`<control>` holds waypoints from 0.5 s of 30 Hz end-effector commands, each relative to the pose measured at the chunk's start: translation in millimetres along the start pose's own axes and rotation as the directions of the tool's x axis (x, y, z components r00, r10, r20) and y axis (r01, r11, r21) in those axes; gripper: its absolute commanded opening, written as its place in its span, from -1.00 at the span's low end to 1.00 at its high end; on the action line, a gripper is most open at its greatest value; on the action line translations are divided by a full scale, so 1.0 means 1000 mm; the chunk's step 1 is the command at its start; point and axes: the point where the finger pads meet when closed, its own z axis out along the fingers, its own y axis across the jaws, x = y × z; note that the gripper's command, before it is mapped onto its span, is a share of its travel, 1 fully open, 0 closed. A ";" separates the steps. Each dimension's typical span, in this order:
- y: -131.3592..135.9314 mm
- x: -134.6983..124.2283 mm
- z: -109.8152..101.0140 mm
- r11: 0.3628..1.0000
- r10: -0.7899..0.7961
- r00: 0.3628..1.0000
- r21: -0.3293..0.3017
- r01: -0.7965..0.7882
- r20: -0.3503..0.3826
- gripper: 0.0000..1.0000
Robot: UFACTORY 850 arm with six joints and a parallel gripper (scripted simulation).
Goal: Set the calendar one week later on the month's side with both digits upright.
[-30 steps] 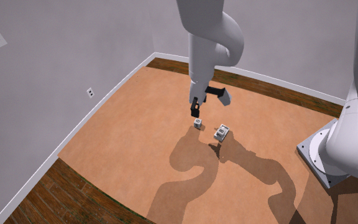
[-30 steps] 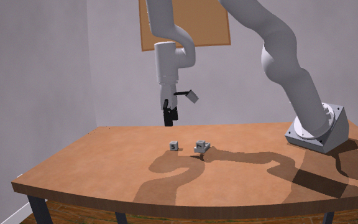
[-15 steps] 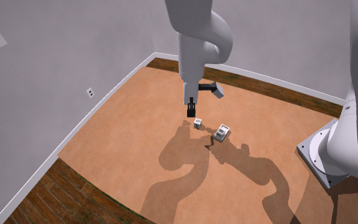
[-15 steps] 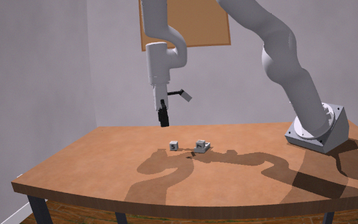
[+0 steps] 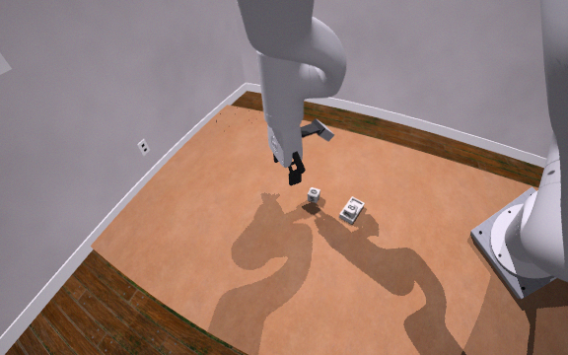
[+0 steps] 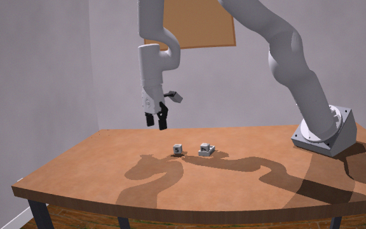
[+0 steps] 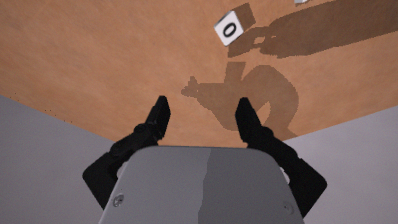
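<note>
Fingers of the end effector point(image 5: 288, 171) point(image 6: 156, 123) point(image 7: 203, 116) stand wide open above the surface point(image 5: 176, 207) point(image 6: 91, 178) point(image 7: 65, 60), holding nothing, probably to straddle the loose cube point(image 5: 314, 194) point(image 6: 177, 149) point(image 7: 229, 29), set beside the tray point(image 5: 358, 202) point(image 6: 206, 154), perhaps for turning. Inside the tray sits 1 other cube point(image 5: 351, 210) point(image 6: 204, 147), likely leaving room for its partner.

The claw point(image 5: 287, 170) point(image 6: 156, 122) point(image 7: 202, 105) is held wide open above the desk point(image 5: 190, 197) point(image 6: 91, 165) point(image 7: 100, 65), pointed downward, with nothing gripped; the arm point(image 5: 284, 94) point(image 6: 151, 63) is bent overhead.
</note>
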 end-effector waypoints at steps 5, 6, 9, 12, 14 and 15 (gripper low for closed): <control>-0.009 -0.019 -0.001 0.970 -0.244 0.970 0.004 0.244 0.010 1.00; -0.009 -0.019 -0.001 0.970 -0.244 0.970 0.004 0.244 0.010 1.00; -0.014 -0.032 -0.002 0.919 -0.395 0.918 0.006 0.395 0.009 1.00; -0.018 -0.040 -0.002 0.872 -0.489 0.872 0.007 0.489 0.008 1.00; -0.019 -0.045 -0.003 0.841 -0.541 0.841 0.008 0.541 0.007 1.00; -0.021 -0.048 -0.003 0.815 -0.579 0.815 0.008 0.579 0.006 1.00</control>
